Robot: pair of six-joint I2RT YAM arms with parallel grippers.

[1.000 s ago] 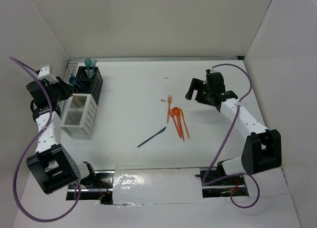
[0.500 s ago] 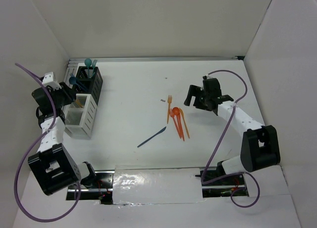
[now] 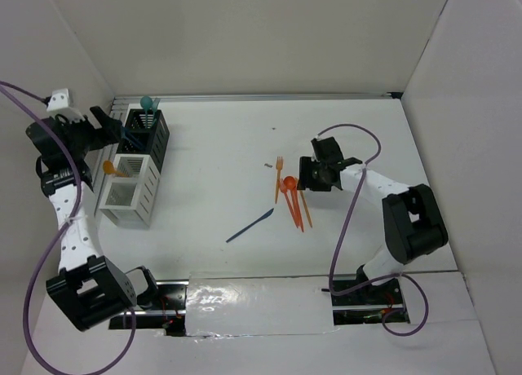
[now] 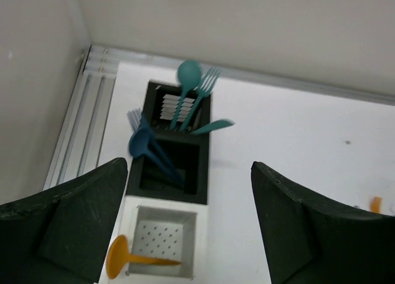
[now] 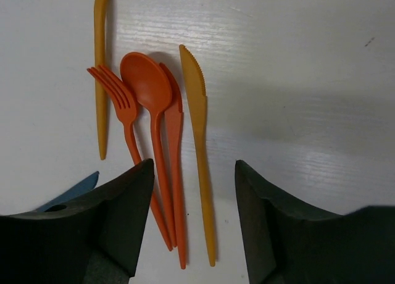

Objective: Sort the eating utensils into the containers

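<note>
My left gripper hangs open and empty above the containers at the far left. An orange spoon leans in the white container, its bowl over the rim. The black container holds dark blue utensils, and its back compartment holds teal ones. My right gripper is open, low over the table. Between its fingers lie the handles of an orange spoon, an orange knife and a yellow-orange knife. An orange fork passes under the left finger.
A yellow-orange fork lies left of the orange pile. A dark blue knife lies alone nearer the table's front. White walls close in on the left, back and right, the left one right behind the containers.
The left gripper opened, let go of the orange spoon in the white container and drew up and back. The right gripper came down left onto the orange pile, its jaws narrowing.
</note>
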